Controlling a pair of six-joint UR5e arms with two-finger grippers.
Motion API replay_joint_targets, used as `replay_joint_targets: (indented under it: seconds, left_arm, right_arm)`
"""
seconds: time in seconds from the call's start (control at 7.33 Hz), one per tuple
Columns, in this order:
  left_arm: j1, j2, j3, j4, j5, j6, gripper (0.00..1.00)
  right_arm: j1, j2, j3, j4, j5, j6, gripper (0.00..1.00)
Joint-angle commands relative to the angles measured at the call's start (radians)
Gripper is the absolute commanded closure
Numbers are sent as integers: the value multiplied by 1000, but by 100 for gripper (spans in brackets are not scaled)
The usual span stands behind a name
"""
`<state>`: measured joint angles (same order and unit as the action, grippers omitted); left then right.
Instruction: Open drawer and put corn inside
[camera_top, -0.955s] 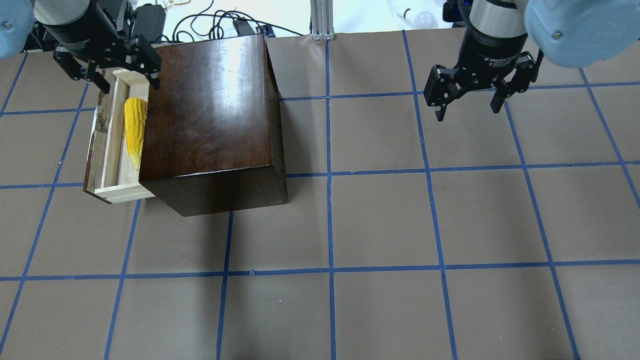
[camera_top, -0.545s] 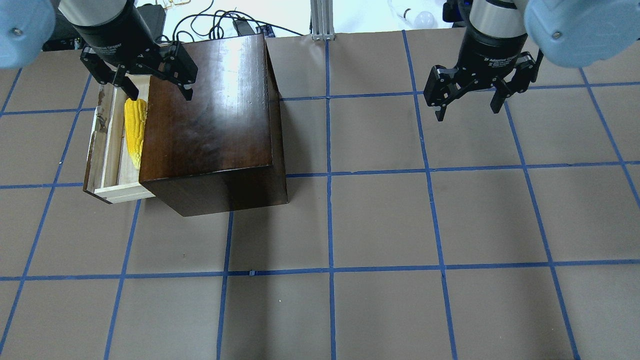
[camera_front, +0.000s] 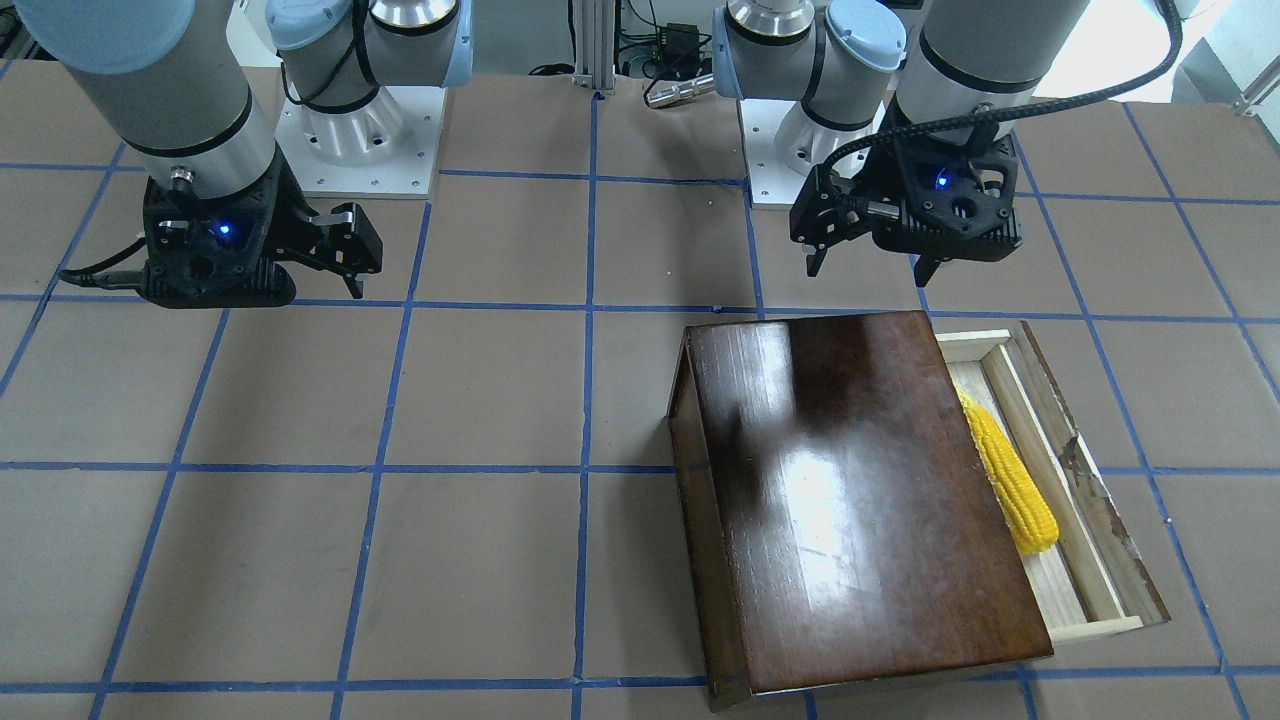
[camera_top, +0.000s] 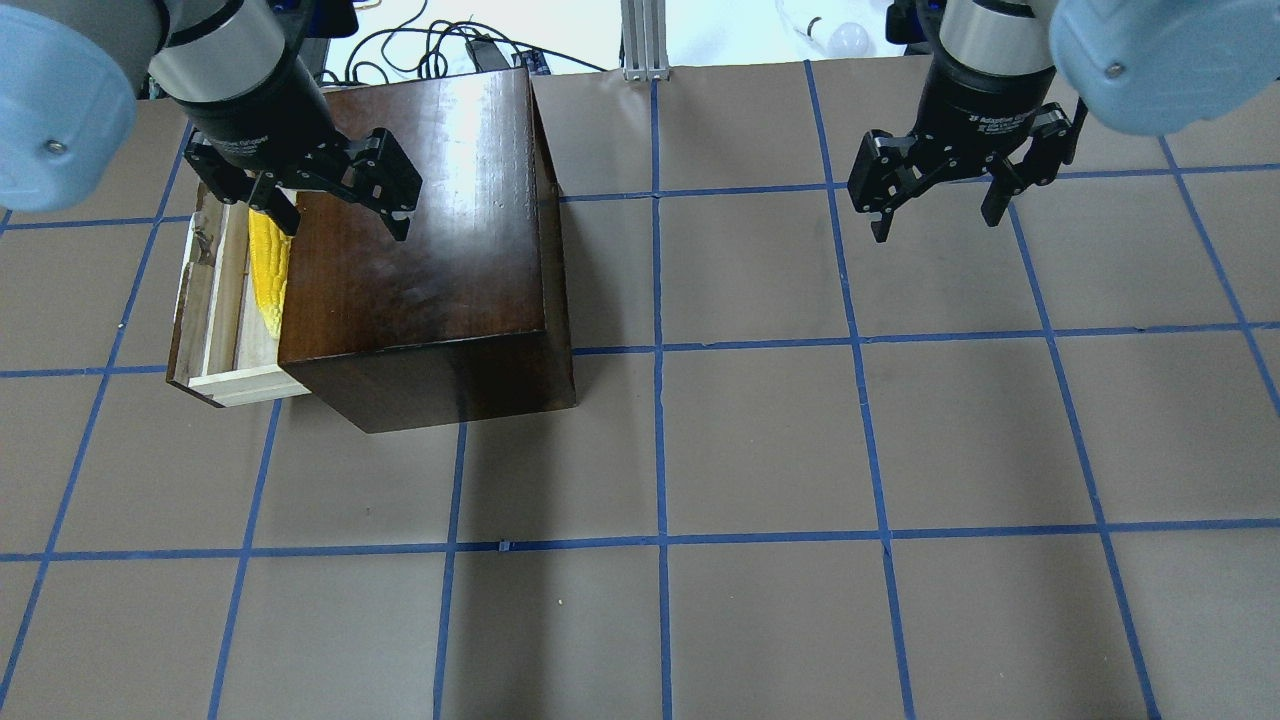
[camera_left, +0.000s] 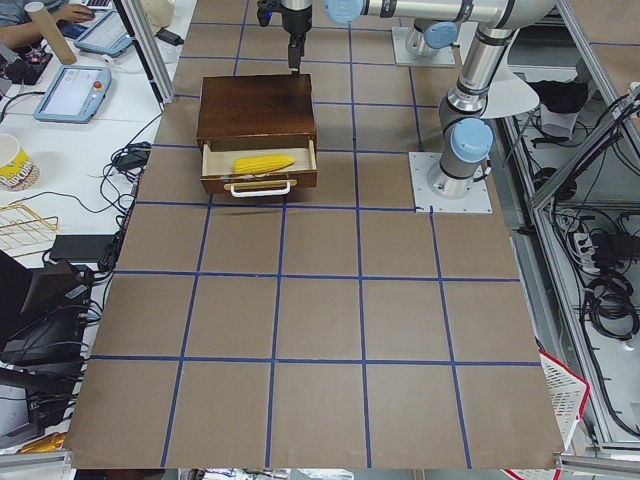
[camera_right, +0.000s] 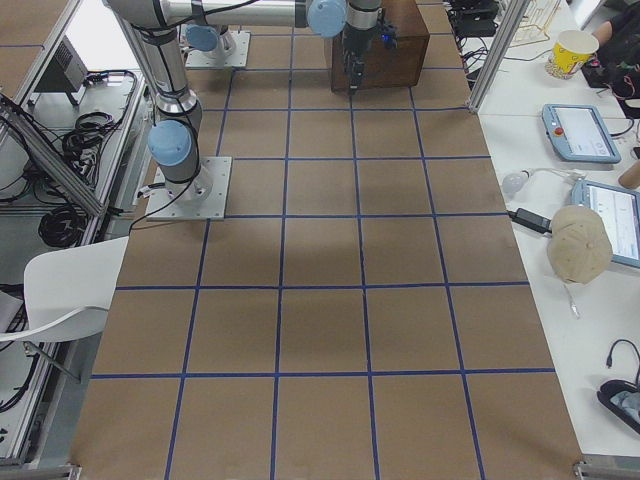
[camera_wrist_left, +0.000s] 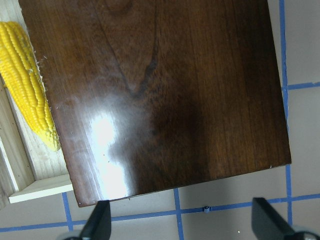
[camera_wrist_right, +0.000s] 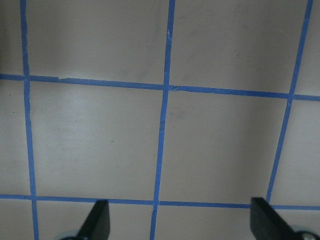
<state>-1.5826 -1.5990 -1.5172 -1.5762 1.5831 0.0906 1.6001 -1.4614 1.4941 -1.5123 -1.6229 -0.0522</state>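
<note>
Corn (camera_front: 1010, 480) inside drawer (camera_front: 1100, 520) — drawer open

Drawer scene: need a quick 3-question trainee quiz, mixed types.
1. True or false: the corn lies inside the pulled-out drawer.
2. The left tool and the right tool are both: A) open and empty, B) shut on the corn, C) shut on the drawer's handle.
3. Which wrist view shows the top of the dark-brown box?
Key: 1 true; 2 A; 3 left.
</note>
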Motion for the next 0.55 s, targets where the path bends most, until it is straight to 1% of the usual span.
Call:
replay_joint_targets:
  seconds: [0.0, 0.41]
  left_arm:
    - [1, 10, -6, 4, 0, 0, 0]
    - [1, 10, -4, 4, 0, -11, 0]
  right_arm:
    - [0, 0, 0, 1, 0, 0, 0]
    - [0, 0, 0, 1, 0, 0, 0]
